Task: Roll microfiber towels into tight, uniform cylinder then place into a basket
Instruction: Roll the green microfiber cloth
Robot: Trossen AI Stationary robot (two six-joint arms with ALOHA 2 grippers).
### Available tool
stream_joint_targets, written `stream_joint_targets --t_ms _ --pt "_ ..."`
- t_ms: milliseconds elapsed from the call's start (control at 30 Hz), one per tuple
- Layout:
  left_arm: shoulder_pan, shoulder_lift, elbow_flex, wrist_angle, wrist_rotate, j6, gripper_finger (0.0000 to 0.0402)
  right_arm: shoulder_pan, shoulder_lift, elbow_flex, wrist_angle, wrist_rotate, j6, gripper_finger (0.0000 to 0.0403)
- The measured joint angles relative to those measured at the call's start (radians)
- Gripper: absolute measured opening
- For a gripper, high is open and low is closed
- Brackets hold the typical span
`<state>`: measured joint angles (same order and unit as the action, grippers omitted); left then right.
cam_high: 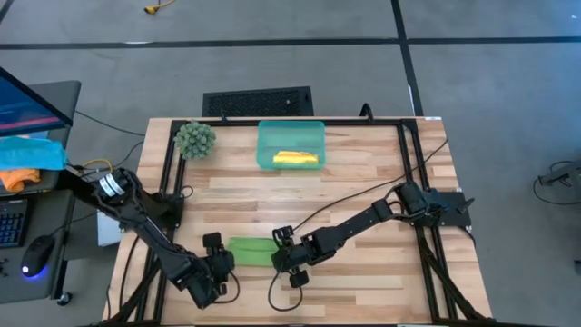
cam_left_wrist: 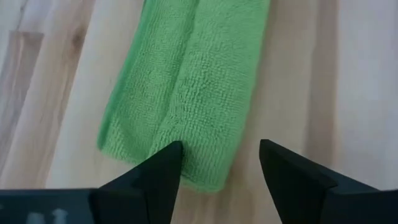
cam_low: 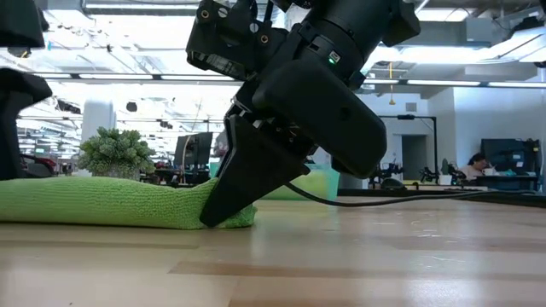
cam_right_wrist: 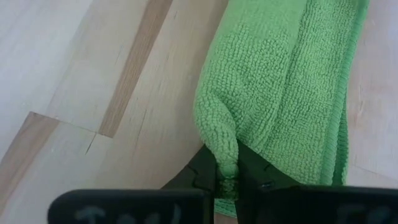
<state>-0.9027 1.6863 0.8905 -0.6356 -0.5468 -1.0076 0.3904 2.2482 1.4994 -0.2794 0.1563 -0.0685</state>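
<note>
The lime green towel (cam_high: 250, 252) lies as a loose, flattened roll on the wooden worktop (cam_high: 363, 182), low and left of centre in the overhead frame, between the two arms. The right pincer (cam_right_wrist: 227, 177) is clamped on a pinched fold at the towel's right-hand end, its dark fingers (cam_right_wrist: 202, 168) pressed together around a ridge of cloth; in the table-level frame this same pincer (cam_low: 229, 213) comes down at a slant onto the towel's (cam_low: 102, 201) end and fills the middle of that picture. The left pincer (cam_left_wrist: 221, 165) stands with its fingers apart just off the towel's (cam_left_wrist: 186, 81) other end, one fingertip (cam_left_wrist: 168, 162) over the cloth's edge and the other over bare wood, holding nothing; overhead it (cam_high: 218, 259) sits at the lower left.

The yellow towel (cam_high: 297, 159) lies rolled inside the translucent teal basket (cam_high: 269, 145), top centre of the overhead frame, well apart from both arms. Just to the left of the basket stands a fuzzy green ball plant (cam_high: 195, 139), also seen at the left of the table-level frame behind the green towel. A black cable (cam_high: 340, 204) trails across the wood along the right arm. At the far left of the overhead frame, off the worktop, lie a cyan cloth (cam_high: 32, 150) and an orange cloth (cam_high: 18, 177).
</note>
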Motion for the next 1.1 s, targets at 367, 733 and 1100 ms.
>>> stream_joint_targets --t_ms 367,733,1100 --pt "0.042 -0.005 -0.117 0.144 0.023 -0.028 0.0208 0.002 0.0 0.0 0.0 -0.001 0.0 0.0047" --pt "0.063 -0.005 -0.107 0.114 0.068 -0.159 0.0042 0.034 0.009 0.069 -0.042 -0.019 0.0 0.0047" --pt "0.134 -0.095 -0.079 0.114 0.417 -0.367 0.0024 0.04 0.013 0.117 -0.098 -0.099 0.099 0.0046"
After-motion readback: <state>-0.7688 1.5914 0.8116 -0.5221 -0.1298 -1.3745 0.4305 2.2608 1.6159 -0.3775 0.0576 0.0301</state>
